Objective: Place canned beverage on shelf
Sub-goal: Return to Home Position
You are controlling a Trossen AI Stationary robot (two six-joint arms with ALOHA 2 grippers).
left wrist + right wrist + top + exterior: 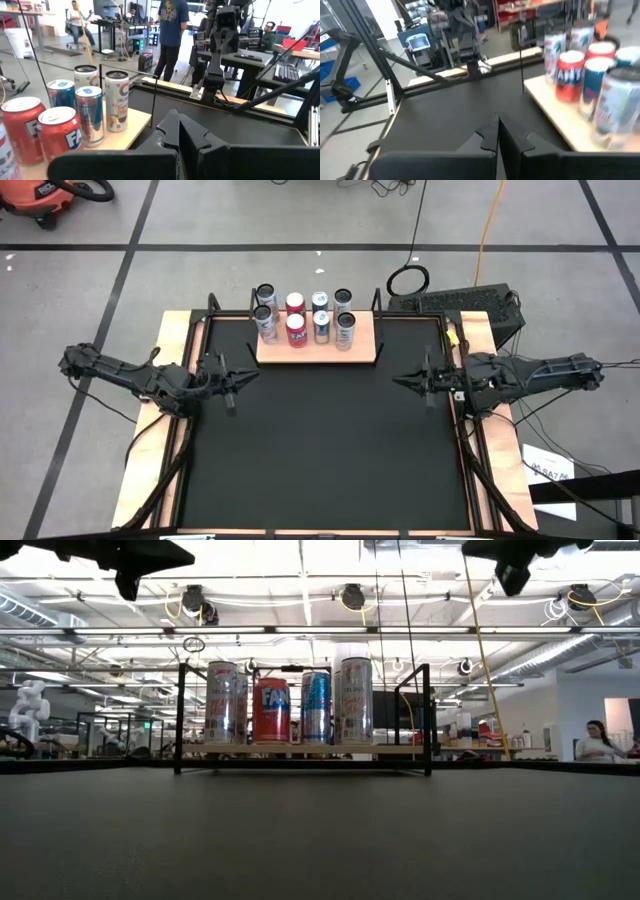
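The desk carries a wide black mat. The shelf sits at the mat's far edge, about midway along it. It is a light wooden board with thin black posts rising at its ends.

Behind the shelf the room opens onto workbenches, where a person in a blue shirt stands. An orange vacuum sits on the floor well behind the shelf, off toward my left side.

My left gripper hangs over the mat near the shelf's left front corner, fingers pressed together on nothing. My right gripper hangs near the shelf's right front corner, clenched the same way and just as empty. Both ride higher than the can tops. The shelf's end posts stand between my grippers and the cans.

Eight cans stand upright on the shelf in four pairs, one can behind the other. From the shelf's left end come the silver cans, the red cans, the blue cans and the white-yellow cans.

The front red can shows large white letters "FA". The front white-yellow can reads "CEL" above an orange mark. I cannot make out the print on the silver cans.
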